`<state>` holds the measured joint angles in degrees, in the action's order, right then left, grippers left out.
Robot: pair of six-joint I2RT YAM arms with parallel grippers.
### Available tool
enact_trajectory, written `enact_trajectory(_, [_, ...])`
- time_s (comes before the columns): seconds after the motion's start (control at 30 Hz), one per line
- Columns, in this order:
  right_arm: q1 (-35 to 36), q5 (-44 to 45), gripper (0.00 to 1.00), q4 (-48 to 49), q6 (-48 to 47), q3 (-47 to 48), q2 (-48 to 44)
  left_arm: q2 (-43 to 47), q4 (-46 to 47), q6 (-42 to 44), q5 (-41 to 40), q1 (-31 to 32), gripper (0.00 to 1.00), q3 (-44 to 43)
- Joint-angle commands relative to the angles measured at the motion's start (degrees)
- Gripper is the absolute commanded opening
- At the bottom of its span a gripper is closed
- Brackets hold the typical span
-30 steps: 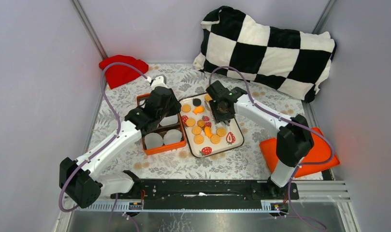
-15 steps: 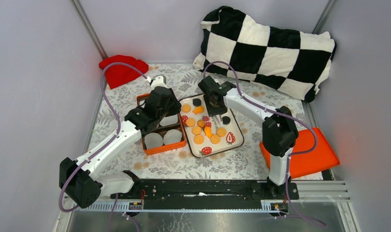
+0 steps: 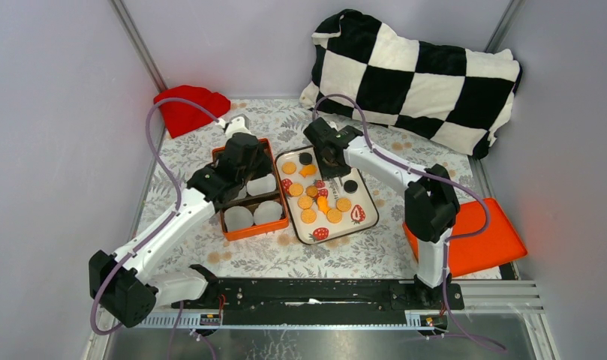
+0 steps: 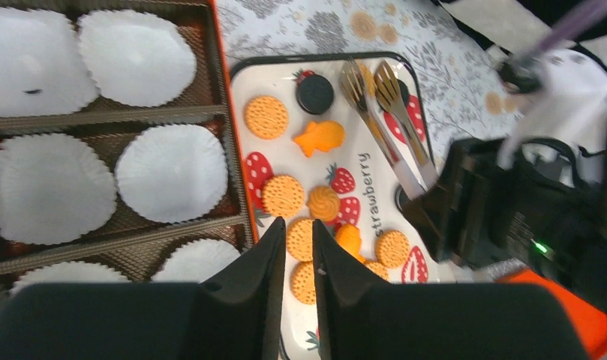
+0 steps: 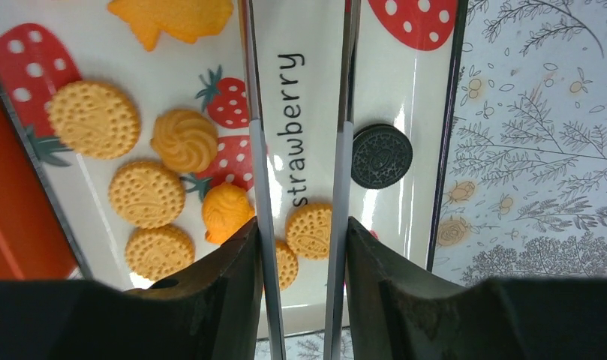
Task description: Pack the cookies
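Several orange-golden cookies (image 3: 315,199) and three black ones (image 3: 350,186) lie on the white strawberry tray (image 3: 366,201). My right gripper (image 5: 302,223) is shut on the handles of metal tongs (image 5: 256,112), and it hovers over the tray's far half (image 3: 332,161). The tongs' tips (image 4: 375,97) hang apart near a black cookie (image 4: 316,94) and hold nothing. My left gripper (image 4: 295,223) hovers at the seam between the orange box (image 3: 251,229) and the tray. Its jaws stand a narrow gap apart with nothing between them.
The orange box holds several white paper cups (image 4: 172,172), all without cookies. A black-and-white checked pillow (image 3: 413,71) lies at the back right, a red cloth (image 3: 189,107) at the back left, and an orange lid (image 3: 484,236) to the right of the tray.
My right arm has swung left and back over the tray with the tongs, uncovering a black cookie at the tray's right side. My left gripper's jaws have narrowed and it shifted slightly back-left.
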<state>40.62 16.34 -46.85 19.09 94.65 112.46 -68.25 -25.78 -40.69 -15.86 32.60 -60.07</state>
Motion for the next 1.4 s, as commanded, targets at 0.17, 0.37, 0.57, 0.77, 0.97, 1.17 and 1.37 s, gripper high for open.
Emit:
enact_trajectory(0.17, [5.9,-0.8,0.00,-1.0,-1.5,13.6,-7.1,2.0,-5.6,-1.9,-3.0,-8.7,0.21,-2.6])
enact_trajectory(0.37, [8.5,-3.4,0.00,-2.4,-2.7,24.4,0.8,4.4,-5.8,-1.4,-0.2,-14.0,0.22,-1.0])
enact_trajectory(0.57, [8.7,-2.6,0.00,-2.2,-2.2,21.8,1.0,4.8,-4.9,-0.8,2.1,-14.5,0.22,0.4])
enact_trajectory(0.77, [8.8,1.0,0.00,0.5,-0.5,5.6,-9.6,3.3,-3.0,-1.0,6.5,-14.5,0.22,1.5])
enact_trajectory(0.97, [8.8,6.6,0.00,-0.5,0.7,-6.3,-19.6,2.7,-1.3,-1.5,10.2,-14.4,0.22,1.9])
enact_trajectory(1.17, [8.7,6.9,0.00,-1.3,2.5,-15.2,-26.4,3.5,-1.1,-2.0,11.0,-14.4,0.22,2.6])
enact_trajectory(1.37, [8.8,4.6,0.00,0.6,3.4,-20.6,-27.3,3.0,-0.7,-2.6,11.8,-14.3,0.22,3.2])
